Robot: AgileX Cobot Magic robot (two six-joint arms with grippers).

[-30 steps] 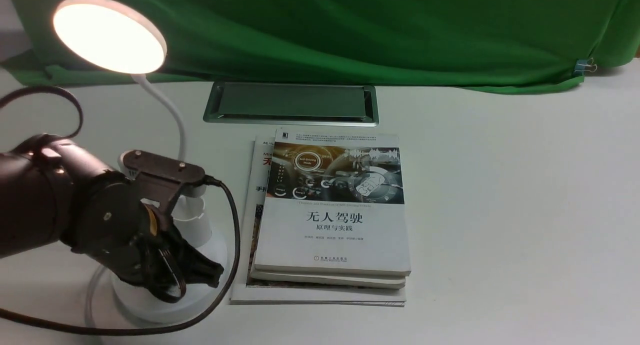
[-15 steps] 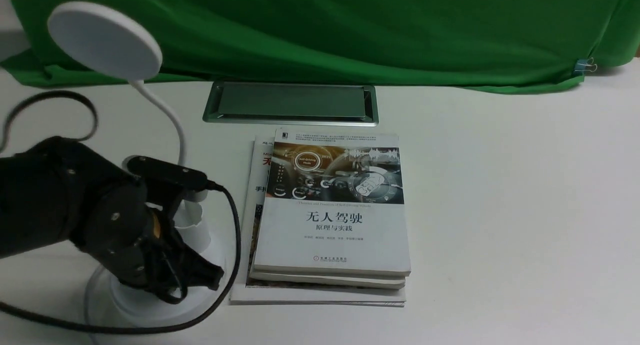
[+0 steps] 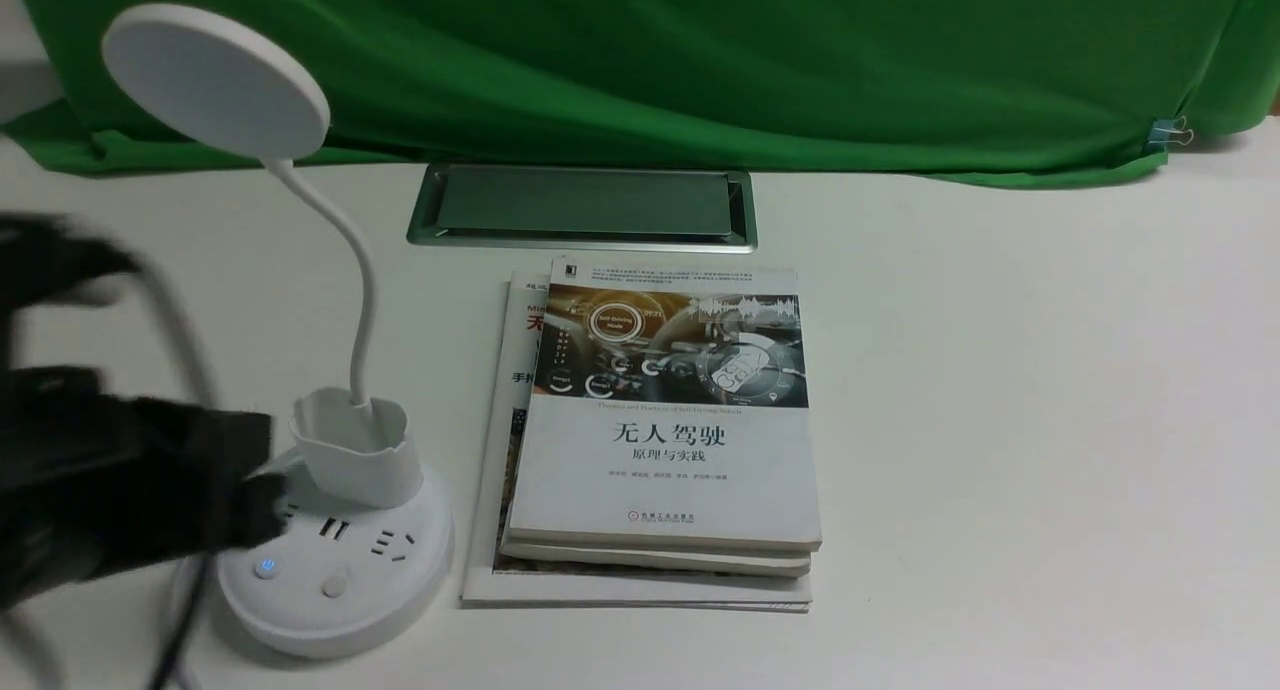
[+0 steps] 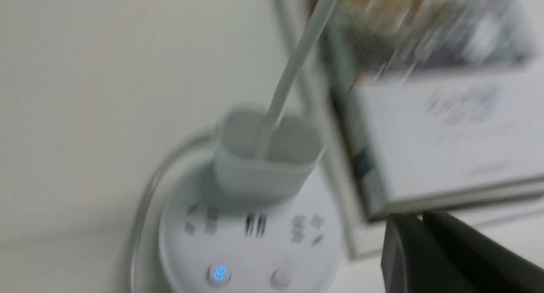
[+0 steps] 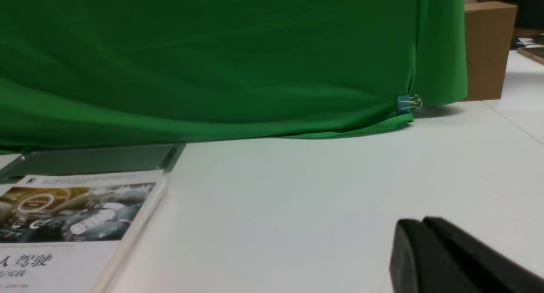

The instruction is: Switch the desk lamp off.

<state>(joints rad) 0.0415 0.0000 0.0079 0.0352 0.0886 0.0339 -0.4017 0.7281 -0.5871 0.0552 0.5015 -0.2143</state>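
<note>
The desk lamp stands at the front left of the table, its round disc head (image 3: pixel 215 80) dark. A thin neck (image 3: pixel 352 270) runs down into a small cup (image 3: pixel 355 450) on the round base (image 3: pixel 400 580). The base shows sockets, a blue-lit button (image 3: pixel 265 567) and a plain button (image 3: pixel 335 583). My left gripper (image 3: pixel 262 508) is motion-blurred at the base's left edge, apart from the buttons. In the left wrist view the left gripper (image 4: pixel 418 218) is shut and empty beside the base (image 4: pixel 250 250). My right gripper (image 5: pixel 418 223) is shut and empty over bare table; it is outside the front view.
A stack of books (image 3: pixel 660 440) lies right of the lamp, close to its base. A metal-framed hatch (image 3: pixel 580 205) sits in the table behind them. A green cloth (image 3: pixel 700 60) hangs along the back. A cardboard box (image 5: pixel 488 46) stands far right.
The lamp head went from lit to dark. My left arm then pulled back to the left off the base, uncovering the cup, sockets and both buttons.
</note>
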